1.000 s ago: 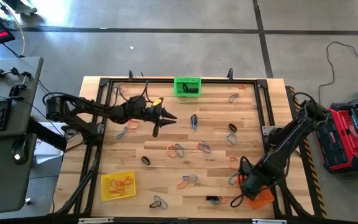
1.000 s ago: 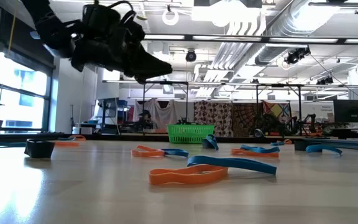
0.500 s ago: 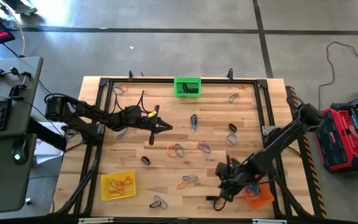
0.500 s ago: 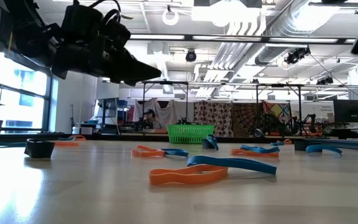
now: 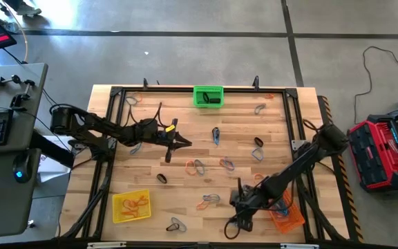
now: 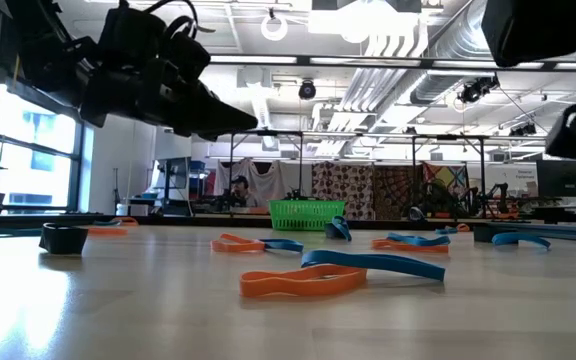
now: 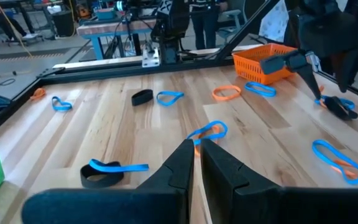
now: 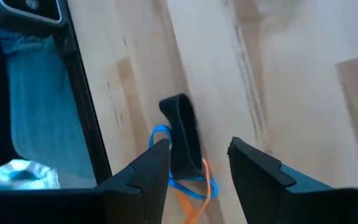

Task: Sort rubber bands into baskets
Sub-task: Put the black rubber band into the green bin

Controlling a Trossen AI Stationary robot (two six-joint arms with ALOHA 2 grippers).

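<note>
Rubber bands in orange, blue and black lie scattered flat on the wooden table (image 5: 185,187). The green basket (image 5: 208,96) stands at the far edge and the yellow basket (image 5: 131,205) near the left front. The orange basket (image 5: 289,220) at the right front is partly hidden by my right arm. My left gripper (image 5: 176,142) hangs shut above the table's left middle, with nothing seen between its fingers (image 7: 185,163). My right gripper (image 8: 197,168) is open above a black band (image 8: 180,134) lying on a blue and an orange band near the front edge; its fingers straddle it without touching.
Black frame rails (image 5: 102,173) run along the table's sides. Loose bands lie at mid-table: a blue one (image 5: 216,135), a black one (image 5: 258,143), an orange-blue pair (image 5: 195,164) and a black one (image 5: 162,178). Orange bands lie in the yellow basket.
My right gripper has swung from over the orange basket toward the table's left along the near edge. It sank, rolled and tipped its fingers downward, and stayed open. My left gripper has shut and dropped slightly toward the near edge.
</note>
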